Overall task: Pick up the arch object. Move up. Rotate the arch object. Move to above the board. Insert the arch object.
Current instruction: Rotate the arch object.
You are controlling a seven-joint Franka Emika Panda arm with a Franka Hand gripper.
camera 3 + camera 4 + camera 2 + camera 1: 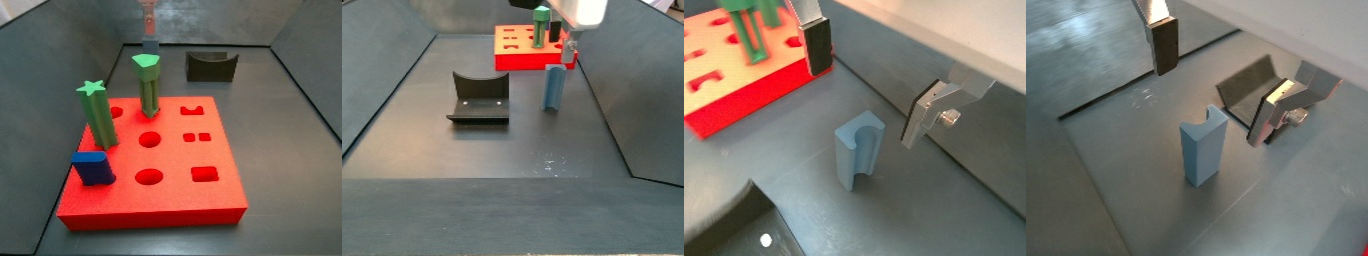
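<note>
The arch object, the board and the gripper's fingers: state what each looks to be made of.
The arch object: likely matte plastic; uniform grey-blue, no gloss, soft edges.
The board: probably painted wood or dense plastic; solid even red, thick slab, clean-cut holes.
The gripper, open above the arch object, has fingers that look like bare metal: flat silver plates with dull glare, bearing dark pads, possibly rubber.

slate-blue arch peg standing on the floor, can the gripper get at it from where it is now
Probably yes. The tall slate-blue arch peg stands upright and alone on the floor, and the open gripper hangs above it, fingers either side, nothing between.
</note>
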